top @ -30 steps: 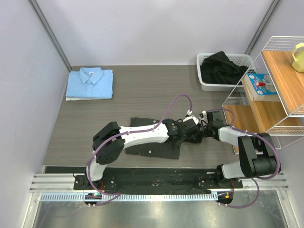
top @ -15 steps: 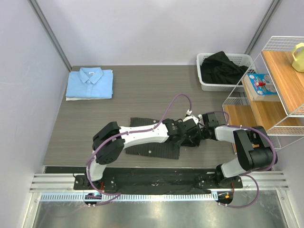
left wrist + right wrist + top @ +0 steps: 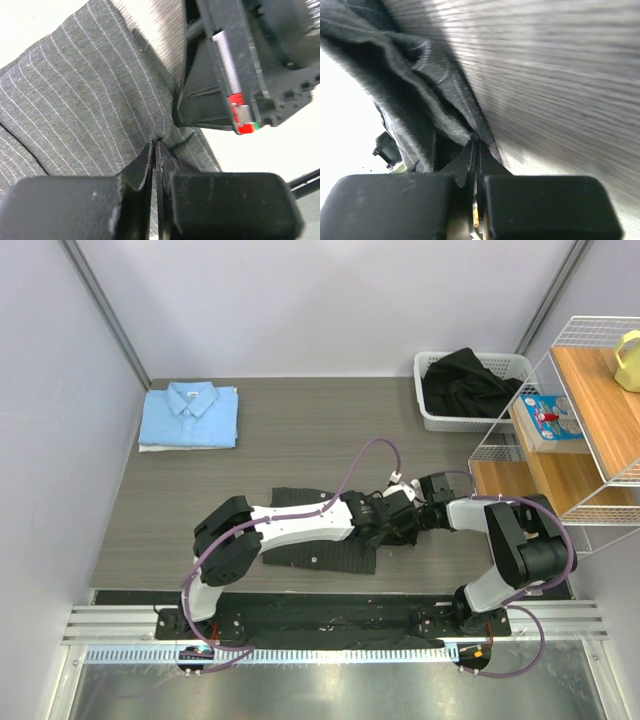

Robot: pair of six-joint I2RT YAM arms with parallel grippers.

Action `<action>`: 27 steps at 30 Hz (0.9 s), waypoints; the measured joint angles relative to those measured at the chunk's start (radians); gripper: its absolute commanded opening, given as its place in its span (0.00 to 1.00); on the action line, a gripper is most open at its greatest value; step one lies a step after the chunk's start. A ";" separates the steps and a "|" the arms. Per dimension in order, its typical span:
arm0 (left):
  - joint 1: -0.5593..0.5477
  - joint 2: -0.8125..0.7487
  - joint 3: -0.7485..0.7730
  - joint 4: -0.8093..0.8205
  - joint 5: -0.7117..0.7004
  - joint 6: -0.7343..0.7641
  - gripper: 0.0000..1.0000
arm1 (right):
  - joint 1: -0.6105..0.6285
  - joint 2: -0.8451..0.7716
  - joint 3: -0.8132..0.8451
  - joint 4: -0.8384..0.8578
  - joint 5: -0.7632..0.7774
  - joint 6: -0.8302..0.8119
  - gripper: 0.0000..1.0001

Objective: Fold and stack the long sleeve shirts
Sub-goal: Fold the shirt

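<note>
Top external shows the charcoal pinstriped shirt (image 3: pixel 318 552) lying flat and partly folded on the wood-grain table (image 3: pixel 300 455), near the front edge beneath the left arm. Its woven cloth carries fine pale lines (clearest in the left wrist view), and its right edge is bunched into soft ridges. The left end effector (image 3: pixel 156 150) is pinched narrow on a fold of that cloth; the right end effector (image 3: pixel 474 142) is likewise closed on a thin edge of it, just beside the left. The light blue shirt (image 3: pixel 190 415) sits folded square, collar up, at the far left corner. A white slotted plastic basket (image 3: pixel 432 418) at far right holds a crumpled dark garment (image 3: pixel 465 380).
</note>
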 measured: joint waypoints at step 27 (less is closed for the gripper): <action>0.782 -0.610 -0.501 0.105 0.458 0.033 0.31 | -0.006 0.269 0.388 -0.445 0.051 -0.389 0.01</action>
